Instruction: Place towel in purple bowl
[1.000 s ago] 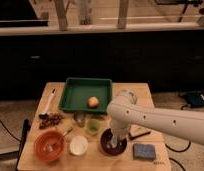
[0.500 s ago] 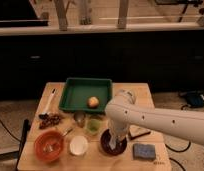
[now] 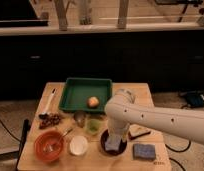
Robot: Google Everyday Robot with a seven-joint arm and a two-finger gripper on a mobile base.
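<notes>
The dark purple bowl sits on the wooden table near the front, right of centre. A pale grey-blue towel lies inside it. My gripper hangs at the end of the white arm, which comes in from the right. It points down right over the bowl, at the top of the towel. The arm's wrist hides the back of the bowl.
A green tray with an apple stands at the back. Also on the table are an orange bowl, a white bowl, a green cup, a blue sponge, dark snacks and a white utensil.
</notes>
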